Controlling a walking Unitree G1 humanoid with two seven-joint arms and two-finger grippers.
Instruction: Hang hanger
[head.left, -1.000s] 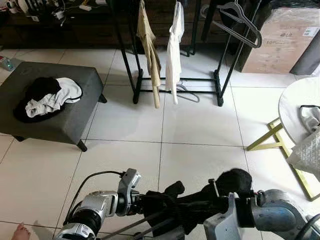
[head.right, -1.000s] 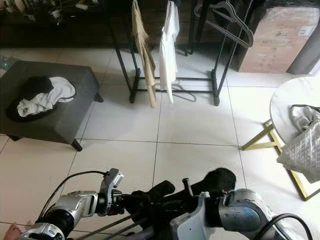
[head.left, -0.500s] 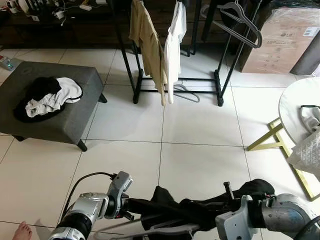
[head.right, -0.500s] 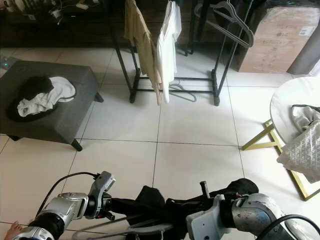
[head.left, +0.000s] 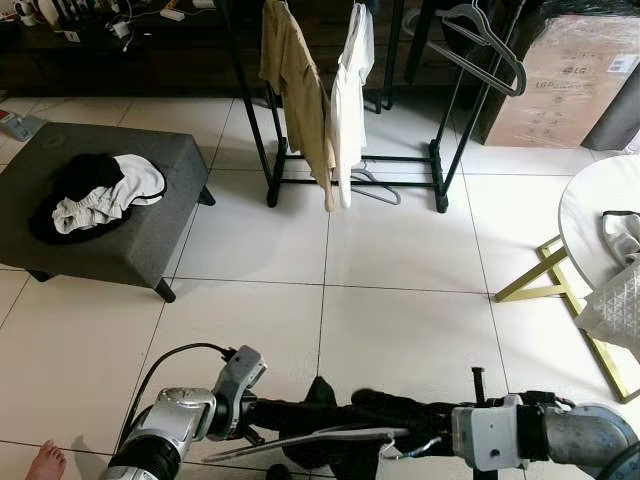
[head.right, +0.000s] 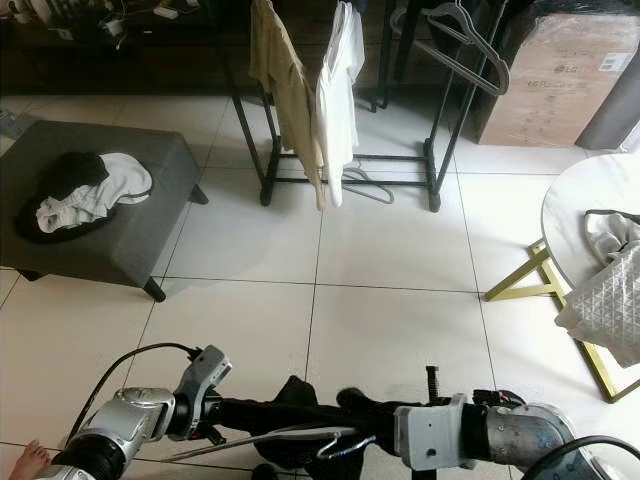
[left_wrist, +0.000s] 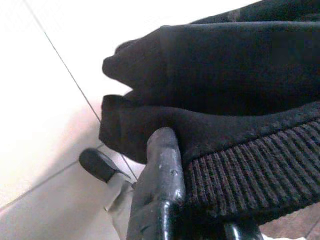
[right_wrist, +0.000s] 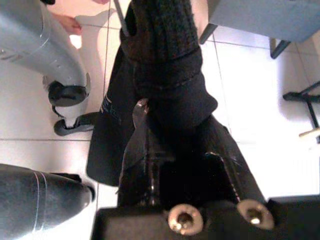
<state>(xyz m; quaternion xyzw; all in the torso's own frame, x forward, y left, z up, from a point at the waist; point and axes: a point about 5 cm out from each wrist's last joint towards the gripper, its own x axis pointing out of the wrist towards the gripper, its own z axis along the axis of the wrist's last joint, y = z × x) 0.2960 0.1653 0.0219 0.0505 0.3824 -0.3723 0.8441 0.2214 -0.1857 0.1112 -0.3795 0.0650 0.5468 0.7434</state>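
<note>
Black garment (head.left: 345, 445) lower than before

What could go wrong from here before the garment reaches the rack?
The black garment sags between the left gripper and right gripper, so the metal hanger on its near side might slip out. The clothes rack stands far off across the tile floor; trailing cloth could drag or snag while walking.

Bright daylight, blurry wrist close-ups

We see a white tiled floor (head.left: 400, 250) carrying a grey ottoman (head.left: 130, 230). On it lie what seem crumpled black-and-white clothes (head.left: 95, 195).
</note>
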